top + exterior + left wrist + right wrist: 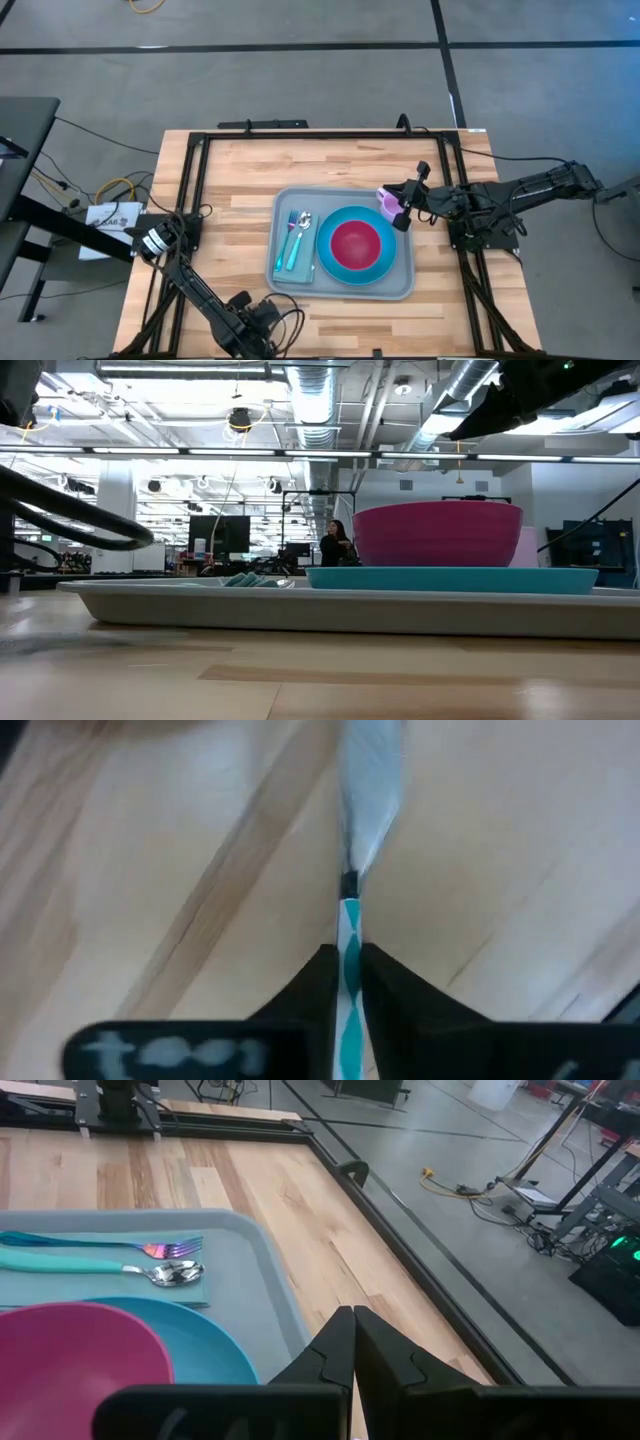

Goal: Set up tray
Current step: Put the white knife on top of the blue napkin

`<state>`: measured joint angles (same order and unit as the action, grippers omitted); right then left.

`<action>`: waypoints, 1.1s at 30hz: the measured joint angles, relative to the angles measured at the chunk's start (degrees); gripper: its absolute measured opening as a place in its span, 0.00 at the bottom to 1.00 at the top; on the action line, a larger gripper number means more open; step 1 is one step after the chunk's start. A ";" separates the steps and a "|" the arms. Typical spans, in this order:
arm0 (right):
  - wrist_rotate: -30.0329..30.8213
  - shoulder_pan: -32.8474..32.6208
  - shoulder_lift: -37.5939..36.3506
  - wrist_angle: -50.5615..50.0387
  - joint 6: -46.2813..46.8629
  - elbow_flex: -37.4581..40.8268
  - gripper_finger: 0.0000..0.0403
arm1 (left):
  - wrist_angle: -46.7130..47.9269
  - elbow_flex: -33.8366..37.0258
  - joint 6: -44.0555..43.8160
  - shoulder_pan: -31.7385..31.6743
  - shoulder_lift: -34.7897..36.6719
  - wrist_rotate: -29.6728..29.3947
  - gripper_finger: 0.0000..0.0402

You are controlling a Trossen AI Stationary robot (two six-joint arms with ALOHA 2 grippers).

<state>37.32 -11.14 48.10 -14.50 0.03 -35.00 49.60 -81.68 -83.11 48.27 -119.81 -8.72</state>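
The grey-blue tray (400, 285) lies mid-table. On it are a teal napkin (293, 262) with a fork (292, 225) and spoon (304, 222), and a blue plate (335, 262) carrying a pink bowl (355, 243). A small pink cup (384, 199) is at the tray's far right corner. My right gripper (402, 218) hovers beside the cup; in its wrist view (352, 1320) its fingers are shut with nothing between them. My left gripper (266, 314), at the table's near edge left of the tray, is shut on a knife (352, 910) with a teal-and-white striped handle. My left gripper pinches the knife's striped handle (350, 935) between its two fingers. The knife lies crosswise to the fingers, and its silver blade (368, 790) sticks out to one side of the fingertips over the bare wood. Whether the blade touches the table, I cannot tell.
A black metal frame (300, 128) borders the wooden table top on its far, left and right sides. Bare wood lies between the tray and the near edge. The low view shows the tray's near rim (300, 610) and a person (335, 545) far off in the room.
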 joint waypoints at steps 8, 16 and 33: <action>-0.02 0.00 0.00 0.00 0.00 0.00 0.00 | 1.73 -4.00 -12.29 -2.07 -0.62 -1.76 0.03; -0.02 -0.02 0.00 0.00 0.00 0.00 0.00 | 1.92 -13.28 -14.94 -4.85 -0.68 -9.41 0.01; -0.02 -0.02 0.00 0.00 0.00 0.00 0.00 | 10.38 -16.95 -6.70 -11.04 -0.44 -9.54 0.00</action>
<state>37.30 -11.16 48.10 -14.50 0.03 -35.00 59.99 -98.63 -89.81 37.23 -120.25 -18.26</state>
